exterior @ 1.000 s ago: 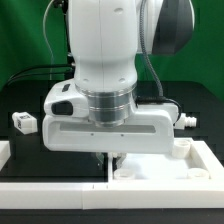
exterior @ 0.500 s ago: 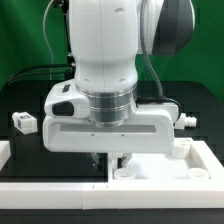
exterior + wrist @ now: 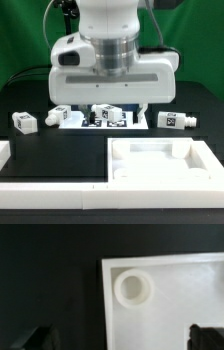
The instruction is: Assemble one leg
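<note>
The leg (image 3: 25,122) lies well apart from the tool (image 3: 122,339), whose fingers (image 3: 205,335) stand spread, gripping nothing. Directly beneath the tool is the white panel (image 3: 170,308), its round corner socket (image 3: 135,287) near the fingertips. Farther out on the bench (image 3: 60,145) lie the marker board (image 3: 100,118), that leg toward the exterior view's left, a second leg (image 3: 175,121) toward its right.

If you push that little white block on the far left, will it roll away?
Probably not: the leg looks boxy with flat faces, so it should slide, not roll. It seems to be small hard plastic, so it is likely stiff and light. Lying flat on the black table, it's unlikely to tip.
</note>
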